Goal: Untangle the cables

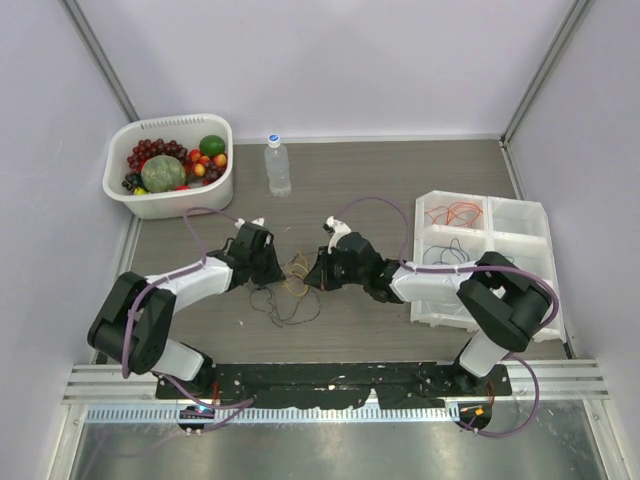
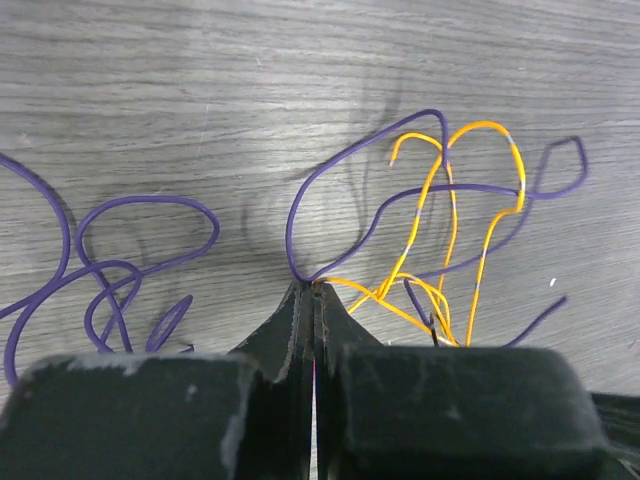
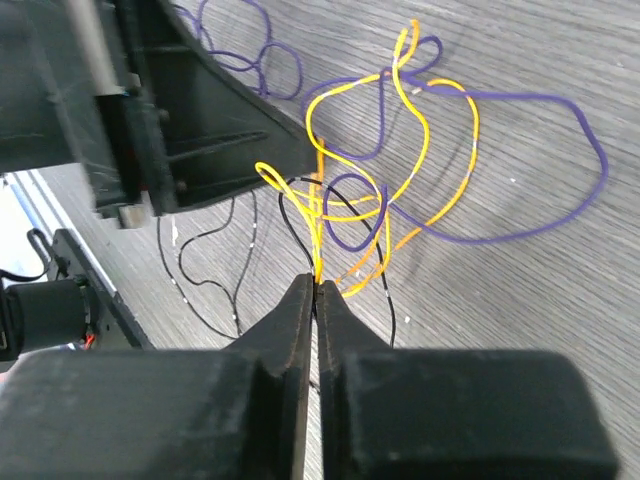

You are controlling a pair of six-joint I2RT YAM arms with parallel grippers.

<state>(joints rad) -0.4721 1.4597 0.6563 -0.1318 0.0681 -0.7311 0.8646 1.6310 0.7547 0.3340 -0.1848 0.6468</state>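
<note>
Behind left tool (image 3: 300, 163), cables (image 3: 320, 235) partly hidden

We see a robotics lab cell: bare white walls (image 1: 330, 60) on aluminium posts (image 1: 95, 50), two arms (image 1: 185, 282) bolted to a rail (image 1: 130, 380) at the table (image 1: 350, 190) edge, and props: fruit basket (image 1: 170, 207), bottle (image 1: 277, 168), tray (image 1: 548, 262).
</note>
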